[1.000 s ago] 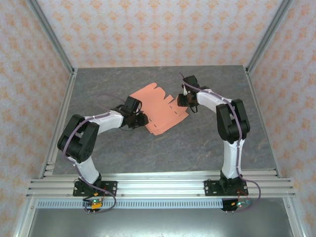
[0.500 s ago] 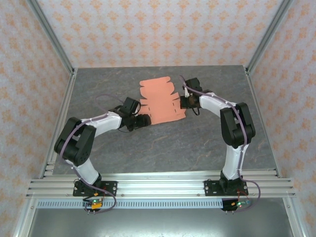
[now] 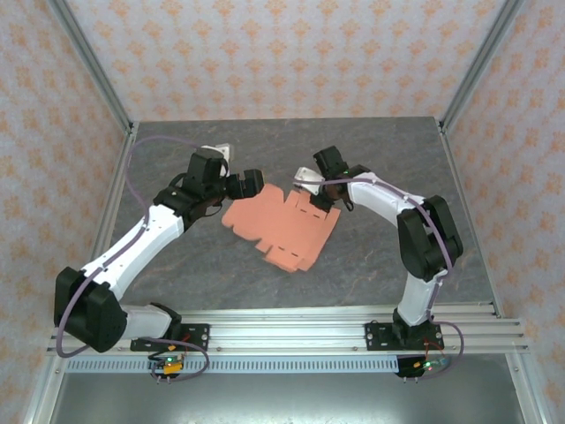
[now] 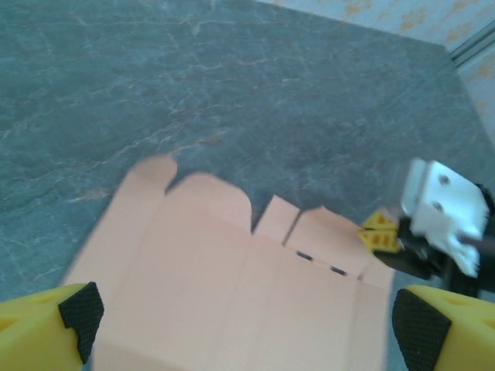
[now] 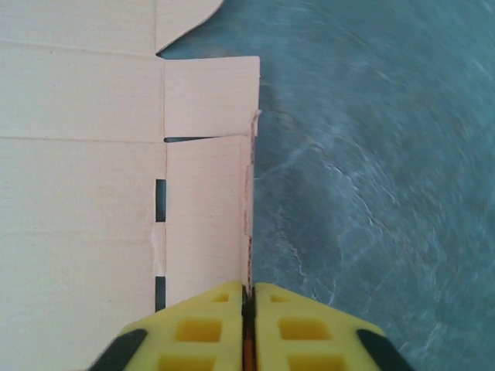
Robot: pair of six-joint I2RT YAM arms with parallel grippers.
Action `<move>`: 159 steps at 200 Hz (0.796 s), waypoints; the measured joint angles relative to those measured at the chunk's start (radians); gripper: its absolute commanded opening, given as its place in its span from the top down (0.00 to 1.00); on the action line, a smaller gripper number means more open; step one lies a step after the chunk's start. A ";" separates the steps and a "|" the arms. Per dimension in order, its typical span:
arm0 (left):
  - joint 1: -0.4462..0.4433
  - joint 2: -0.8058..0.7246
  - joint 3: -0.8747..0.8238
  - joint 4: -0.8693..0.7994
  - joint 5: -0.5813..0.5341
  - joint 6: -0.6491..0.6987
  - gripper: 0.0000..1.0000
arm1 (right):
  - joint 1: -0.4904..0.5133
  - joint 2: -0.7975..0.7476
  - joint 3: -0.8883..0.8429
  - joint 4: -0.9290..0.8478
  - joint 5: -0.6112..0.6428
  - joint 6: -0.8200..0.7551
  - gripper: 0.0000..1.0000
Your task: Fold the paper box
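Note:
The paper box (image 3: 281, 223) is a flat salmon-orange die-cut sheet lying on the grey table, with flaps and slots along its edges. My right gripper (image 3: 313, 194) is shut on the sheet's back-right side flap. In the right wrist view the yellow fingers (image 5: 209, 328) pinch that flap's edge, and the sheet (image 5: 85, 193) spreads to the left. My left gripper (image 3: 245, 184) hovers open over the sheet's back-left edge. Its black pads (image 4: 77, 313) stand wide apart above the sheet (image 4: 224, 294), with nothing between them. The right gripper (image 4: 387, 236) shows at the sheet's far corner.
The grey marbled table (image 3: 380, 256) has bare room in front of and to the right of the sheet. Patterned walls with metal posts enclose the back and sides. An aluminium rail (image 3: 282, 329) runs along the near edge by the arm bases.
My left arm has let go of the sheet and swung up and back to the left. The right gripper has dragged and turned the sheet toward the front.

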 measured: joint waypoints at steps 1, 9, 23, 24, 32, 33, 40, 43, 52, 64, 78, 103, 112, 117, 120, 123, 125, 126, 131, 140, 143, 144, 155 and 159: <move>0.000 0.002 -0.003 0.002 0.000 0.000 0.00 | 0.001 0.000 0.000 -0.001 0.000 -0.008 0.81; 0.005 0.019 -0.037 0.037 0.004 0.002 0.01 | 0.011 0.004 0.011 -0.005 0.000 -0.081 0.79; 0.006 0.060 -0.099 0.107 0.024 0.001 0.03 | 0.019 0.013 0.040 0.013 0.000 -0.158 0.57; 0.005 0.062 -0.102 0.110 0.025 0.002 0.03 | 0.019 0.013 0.041 0.014 0.000 -0.161 0.56; 0.005 0.086 -0.134 0.152 0.039 0.000 0.04 | 0.019 0.013 0.052 0.039 -0.001 -0.175 0.54; 0.005 0.088 -0.136 0.156 0.040 0.000 0.04 | 0.019 0.013 0.054 0.043 -0.001 -0.177 0.54; 0.005 0.109 -0.158 0.192 0.056 0.001 0.04 | 0.019 0.011 0.062 0.068 -0.002 -0.184 0.53; 0.005 0.114 -0.166 0.206 0.061 0.003 0.04 | 0.017 0.011 0.064 0.079 -0.003 -0.184 0.53; 0.005 0.138 -0.180 0.252 0.078 0.008 0.06 | 0.015 0.005 0.065 0.109 -0.010 -0.176 0.53; 0.005 0.167 -0.179 0.312 0.106 0.034 0.08 | 0.008 -0.010 0.061 0.140 -0.022 -0.126 0.53; -0.002 0.206 -0.149 0.348 0.137 0.089 0.08 | -0.016 -0.048 0.040 0.185 -0.036 0.001 0.52; -0.050 0.303 0.004 0.318 0.196 0.287 0.04 | -0.132 -0.194 -0.076 0.308 -0.060 0.416 0.49; -0.064 0.351 0.092 0.283 0.230 0.365 0.04 | -0.189 -0.250 -0.119 0.330 -0.052 0.570 0.42; -0.071 0.385 0.153 0.241 0.251 0.413 0.05 | -0.219 -0.275 -0.134 0.330 -0.037 0.644 0.42; -0.074 0.414 0.200 0.216 0.260 0.445 0.07 | -0.240 -0.291 -0.140 0.325 -0.022 0.708 0.41; -0.076 0.436 0.241 0.188 0.270 0.470 0.09 | -0.253 -0.299 -0.140 0.315 -0.010 0.740 0.41; -0.076 0.448 0.264 0.176 0.276 0.483 0.09 | -0.261 -0.304 -0.140 0.312 -0.004 0.766 0.42; -0.076 0.462 0.283 0.167 0.278 0.496 0.10 | -0.267 -0.307 -0.140 0.307 0.002 0.787 0.42; -0.077 0.508 0.360 0.116 0.299 0.542 0.11 | -0.283 -0.315 -0.137 0.290 0.016 0.839 0.41; -0.074 0.593 0.490 0.047 0.322 0.611 0.12 | -0.294 -0.321 -0.127 0.256 0.035 0.916 0.41; -0.073 0.621 0.530 0.019 0.331 0.631 0.12 | -0.294 -0.322 -0.125 0.247 0.038 0.939 0.41; -0.073 0.633 0.549 0.007 0.336 0.643 0.12 | -0.293 -0.322 -0.124 0.243 0.038 0.948 0.41; -0.069 0.729 0.673 -0.078 0.370 0.714 0.13 | -0.285 -0.326 -0.124 0.212 0.042 1.023 0.41; -0.069 0.755 0.704 -0.105 0.381 0.734 0.14 | -0.281 -0.327 -0.126 0.201 0.042 1.043 0.41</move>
